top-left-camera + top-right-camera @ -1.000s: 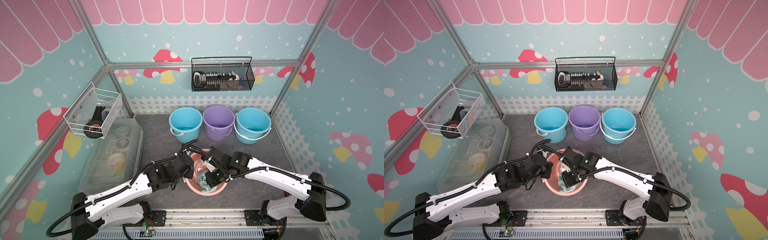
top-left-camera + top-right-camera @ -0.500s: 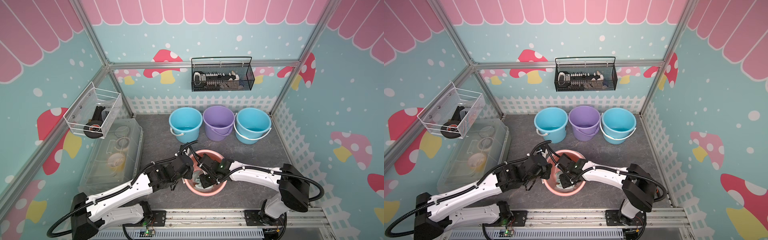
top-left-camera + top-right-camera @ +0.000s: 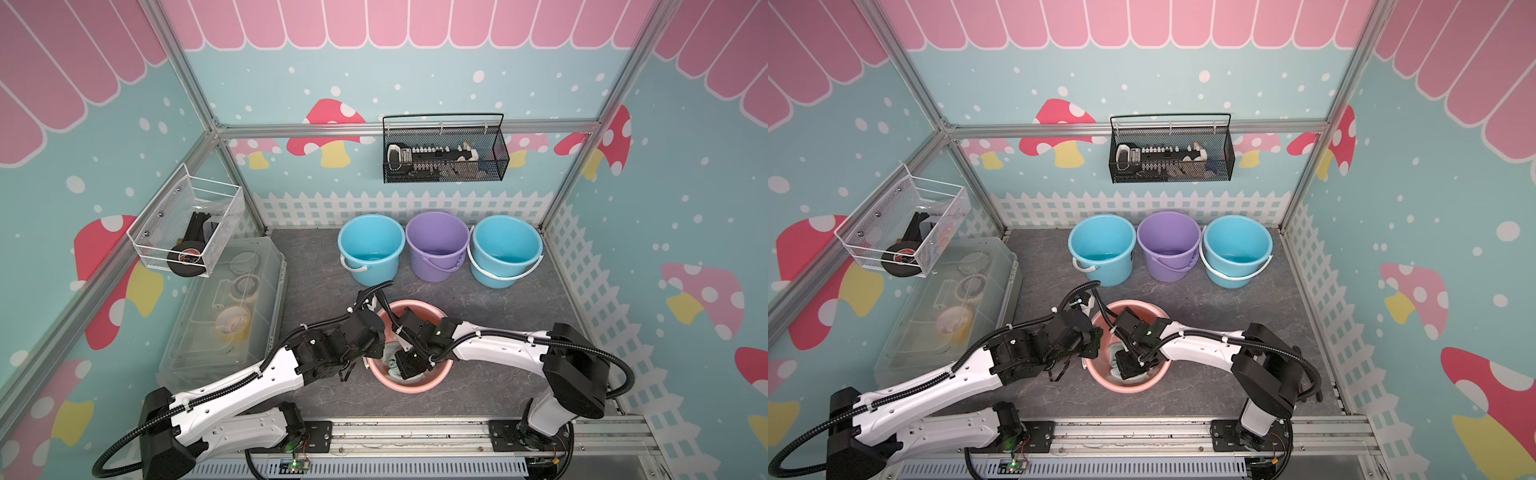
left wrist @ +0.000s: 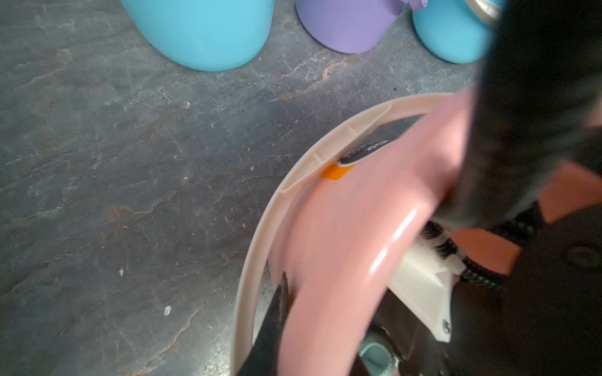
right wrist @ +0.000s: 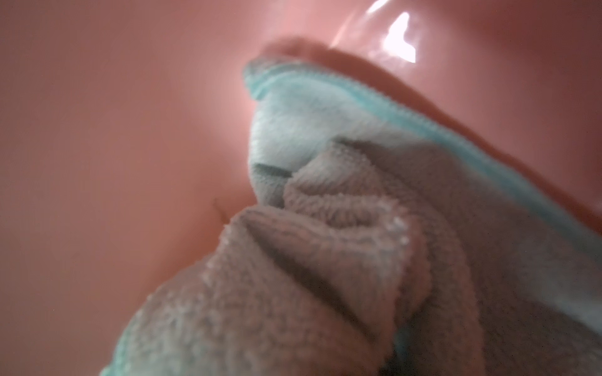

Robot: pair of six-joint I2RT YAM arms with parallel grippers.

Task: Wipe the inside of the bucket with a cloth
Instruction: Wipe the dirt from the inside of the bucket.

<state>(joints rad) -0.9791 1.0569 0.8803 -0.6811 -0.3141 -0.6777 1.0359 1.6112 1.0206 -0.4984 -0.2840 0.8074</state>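
Where the bench (image 3: 478, 399) lies nearest, the left pincer (image 4: 321, 341) is clamped over the wall of the pink bucket (image 3: 415, 388), one finger outside it. Inside the bucket, the right pincer (image 3: 409, 368) is closed on the bunched cloth (image 5: 325, 260), which lies against the inner wall. Farther back stand a blue bucket (image 3: 371, 237), a purple bucket (image 3: 437, 232) and a second blue bucket (image 3: 507, 237).

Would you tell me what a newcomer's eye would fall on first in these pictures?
The pink bucket at the front draws the eye first: the left gripper clamps its rim, while the right gripper, down inside it, holds a bunched pale green cloth. Behind, at the back, a purple bucket stands between two blue buckets.
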